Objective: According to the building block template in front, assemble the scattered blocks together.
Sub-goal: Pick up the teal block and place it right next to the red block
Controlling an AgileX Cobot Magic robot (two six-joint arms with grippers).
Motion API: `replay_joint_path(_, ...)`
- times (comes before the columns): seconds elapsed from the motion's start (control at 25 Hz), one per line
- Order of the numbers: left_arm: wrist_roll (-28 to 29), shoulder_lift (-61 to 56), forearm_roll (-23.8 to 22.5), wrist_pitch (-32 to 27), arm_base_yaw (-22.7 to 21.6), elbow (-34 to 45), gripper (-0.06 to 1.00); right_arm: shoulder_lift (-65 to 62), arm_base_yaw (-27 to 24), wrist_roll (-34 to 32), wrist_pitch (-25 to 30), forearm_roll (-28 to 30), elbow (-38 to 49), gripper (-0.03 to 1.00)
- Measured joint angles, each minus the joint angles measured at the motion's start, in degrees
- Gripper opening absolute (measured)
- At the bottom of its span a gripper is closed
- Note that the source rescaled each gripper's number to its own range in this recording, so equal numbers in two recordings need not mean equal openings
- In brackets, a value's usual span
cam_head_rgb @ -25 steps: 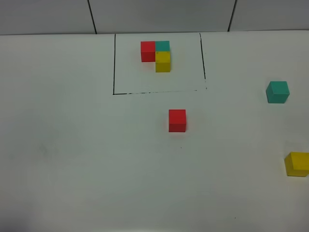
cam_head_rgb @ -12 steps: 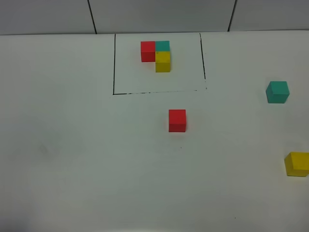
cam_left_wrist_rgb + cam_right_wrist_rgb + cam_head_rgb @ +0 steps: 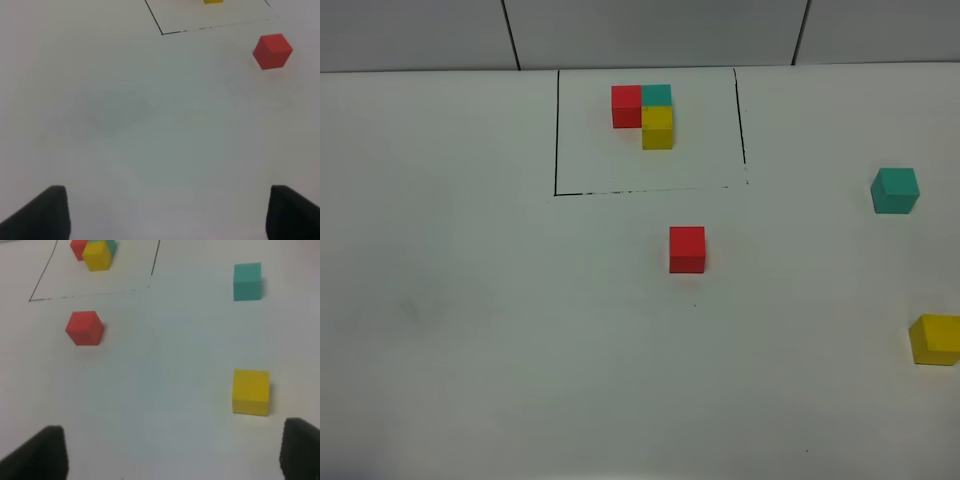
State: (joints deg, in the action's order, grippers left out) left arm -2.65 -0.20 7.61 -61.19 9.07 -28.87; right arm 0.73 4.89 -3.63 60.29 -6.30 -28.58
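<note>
Exterior high view: an L-shaped template of red, teal and yellow cubes (image 3: 647,115) sits inside a black drawn frame (image 3: 557,130) far across the white tabletop (image 3: 470,320). A loose red cube (image 3: 687,248) lies near, outside the frame. A loose teal cube (image 3: 895,190) and loose yellow cube (image 3: 934,339) lie well apart at the right, the yellow one cut by the edge. No arm shows.

Left wrist view: left claw (image 3: 170,215) apart, empty; template nearly cut off.

Right wrist view: right claw (image 3: 172,450) apart, empty, near the yellow cube. Squaring on its flat faces should grip best.
</note>
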Motion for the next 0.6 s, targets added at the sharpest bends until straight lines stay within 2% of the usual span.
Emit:
replay_joint_path(0.4,0.00,0.00,0.83,-0.05,-0.23,0.00,0.70,0.00,0.00,0.00,-0.05,0.00,0.00,0.76)
replay_joint_path(0.6,0.00,0.00,1.09,-0.05,-4.22,0.06,0.70,0.00,0.00,0.00,-0.05,0.00,0.00,0.76)
